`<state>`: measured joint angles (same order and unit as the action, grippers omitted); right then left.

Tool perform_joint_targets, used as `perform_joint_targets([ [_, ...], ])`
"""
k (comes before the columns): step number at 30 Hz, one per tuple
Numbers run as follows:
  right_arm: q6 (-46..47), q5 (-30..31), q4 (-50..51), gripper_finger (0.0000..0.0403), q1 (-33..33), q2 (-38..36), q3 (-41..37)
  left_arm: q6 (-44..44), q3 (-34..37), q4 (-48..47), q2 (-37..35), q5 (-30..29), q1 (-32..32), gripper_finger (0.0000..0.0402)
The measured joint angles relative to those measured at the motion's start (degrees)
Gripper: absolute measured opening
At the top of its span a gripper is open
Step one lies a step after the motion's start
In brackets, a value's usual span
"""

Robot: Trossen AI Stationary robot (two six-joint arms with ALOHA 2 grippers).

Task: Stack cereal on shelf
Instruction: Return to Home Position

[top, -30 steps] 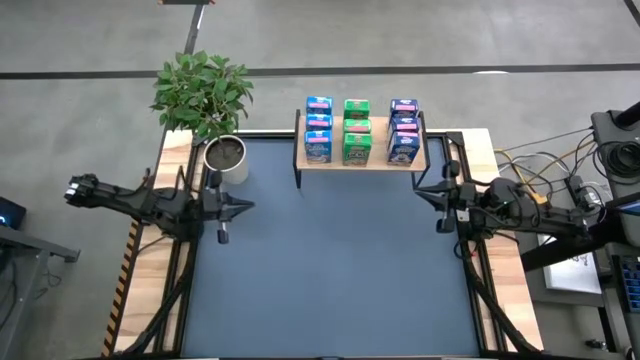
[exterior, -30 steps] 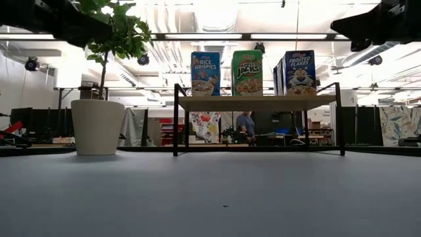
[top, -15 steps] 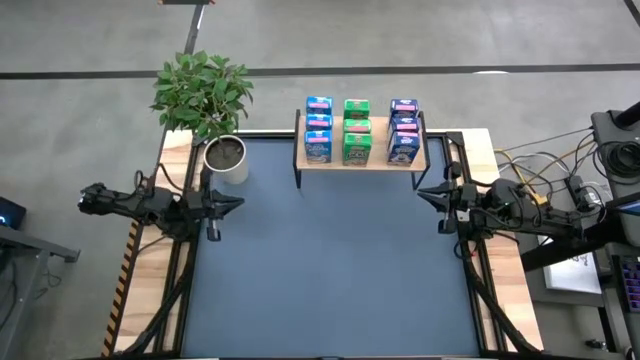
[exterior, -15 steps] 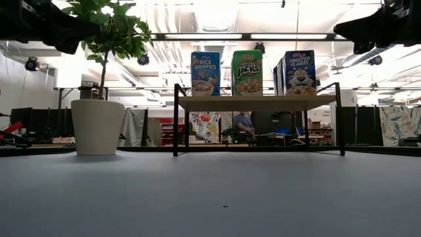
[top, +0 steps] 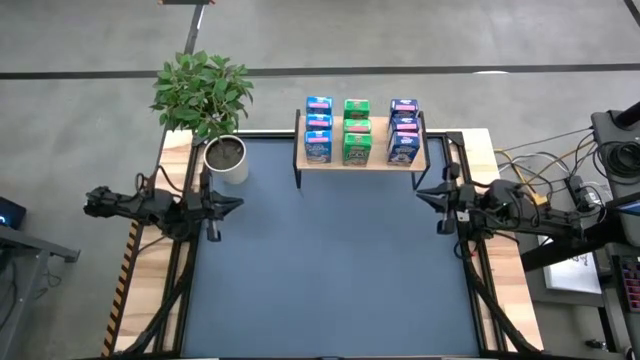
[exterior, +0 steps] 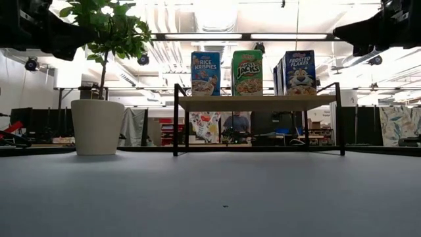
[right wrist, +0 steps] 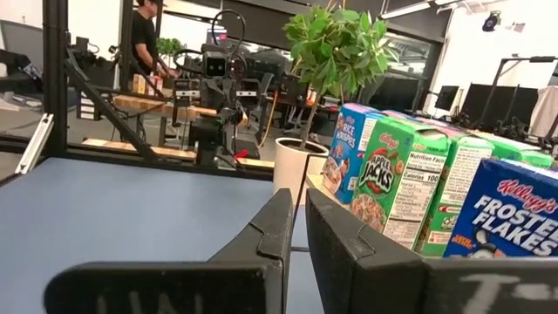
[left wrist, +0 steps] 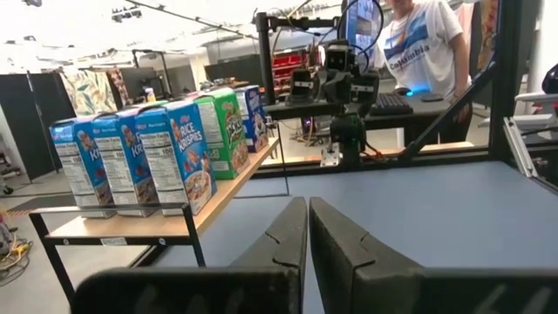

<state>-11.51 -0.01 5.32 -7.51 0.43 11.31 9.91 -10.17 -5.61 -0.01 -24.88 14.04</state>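
The left gripper (top: 232, 204) hangs at its own edge of the mat (top: 330, 270), its two fingers (left wrist: 283, 234) pressed nearly together with nothing between them. Just past it, toward the far side of the table, stands the plant (top: 226, 158). Straight across the mat from its tips, well apart, the right gripper (top: 422, 192) faces it, likewise closed on nothing. Between the two and farther back than either sits the shelf (top: 362, 166), nearer the right gripper than the left. All the cereal (top: 357, 130) I can see is up there: a light blue row (top: 318, 128), a green row (top: 356, 128) and a dark row (top: 404, 128), side by side and upright. No box lies on the mat or in either grip, so the stacking looks finished to me. What remains, I'd say, is only for the arms to settle at their rest spots.
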Motion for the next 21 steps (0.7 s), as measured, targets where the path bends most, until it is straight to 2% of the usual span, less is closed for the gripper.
perform_joint_targets([
  [14,0.6,0.0,-0.3,0.0028,0.0,-0.4,-3.9,-1.4,0.9,0.0,0.0,0.0,0.0,0.0],
  [21,3.0,0.1,-3.0,0.0028,0.0,-0.4,-8.5,-3.5,5.1,3.9,0.0,0.0,0.0,0.0],
])
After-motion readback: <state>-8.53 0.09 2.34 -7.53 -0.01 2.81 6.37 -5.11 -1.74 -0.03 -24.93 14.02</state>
